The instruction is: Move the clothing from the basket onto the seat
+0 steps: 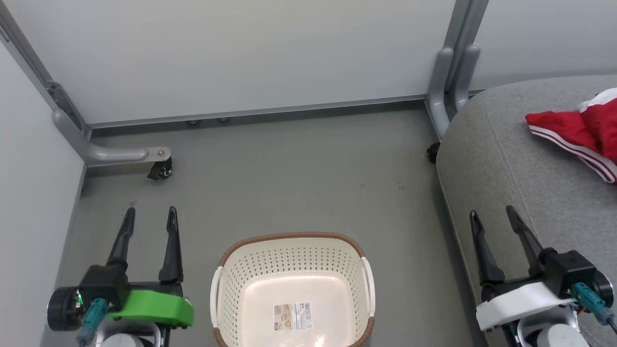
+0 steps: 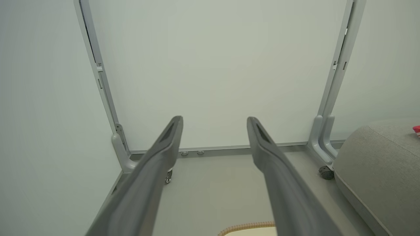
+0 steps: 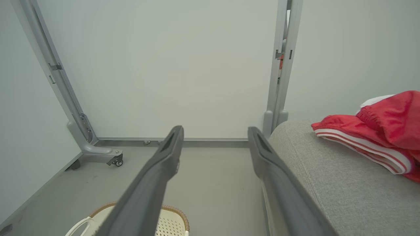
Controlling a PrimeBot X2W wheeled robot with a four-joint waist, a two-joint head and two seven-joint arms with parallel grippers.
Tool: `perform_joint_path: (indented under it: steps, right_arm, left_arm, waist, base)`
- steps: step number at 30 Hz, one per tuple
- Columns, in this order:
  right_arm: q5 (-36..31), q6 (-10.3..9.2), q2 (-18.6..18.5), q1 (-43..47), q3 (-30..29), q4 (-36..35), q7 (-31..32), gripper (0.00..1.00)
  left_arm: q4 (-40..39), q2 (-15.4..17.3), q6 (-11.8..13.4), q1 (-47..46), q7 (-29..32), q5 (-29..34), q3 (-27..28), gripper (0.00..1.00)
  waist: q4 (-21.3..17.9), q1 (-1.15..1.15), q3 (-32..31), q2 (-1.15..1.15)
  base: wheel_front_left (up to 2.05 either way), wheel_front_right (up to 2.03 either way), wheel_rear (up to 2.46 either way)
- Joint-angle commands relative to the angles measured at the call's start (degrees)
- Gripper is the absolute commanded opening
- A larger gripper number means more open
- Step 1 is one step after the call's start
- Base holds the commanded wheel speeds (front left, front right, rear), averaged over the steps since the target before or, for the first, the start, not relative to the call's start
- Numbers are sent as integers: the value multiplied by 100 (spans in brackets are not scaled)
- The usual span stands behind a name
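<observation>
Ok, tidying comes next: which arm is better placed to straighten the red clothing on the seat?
Right. The right pincer hangs open at the edge of the seat, nearer the clothing; the left pincer, also open, is beyond the basket.

The left gripper (image 1: pixel 151 212) hangs to the left of the basket (image 1: pixel 289 236) and the right gripper (image 1: pixel 491 212) to its right. Both are empty, fingers spread wide, pointing forward.

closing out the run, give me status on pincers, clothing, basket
Left pincer open, empty. Right pincer open, empty. Clothing on the seat; basket holds just a paper label. Nothing in the way.
</observation>
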Motion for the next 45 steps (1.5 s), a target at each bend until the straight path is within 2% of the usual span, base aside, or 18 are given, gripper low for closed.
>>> perform_joint_path:
  steps: [1,3,25,45]
  right_arm:
    - [11,0,6,7,2,40,0,0]
    - [11,0,41,64,15,195,2,0]
    - [2390,-1,-32,-147,-68,441,506,0]
    - [4107,-2,-94,-300,-114,618,860,0]
  left_arm:
    - [45,-2,-1,5,6,-11,0,0]
    - [216,-12,0,71,7,-11,-23,0]
    - [245,-45,-14,-52,611,-2332,219,0]
    - [211,-67,10,-121,1033,-4006,375,0]
  waist:
    - [-1,0,0,0]
    - [-1,0,1,0]
    - [-96,0,-26,8]
    - [-183,0,-49,14]
  base:
    - [0,0,0]
    - [0,0,0]
    - [0,0,0]
    - [0,0,0]
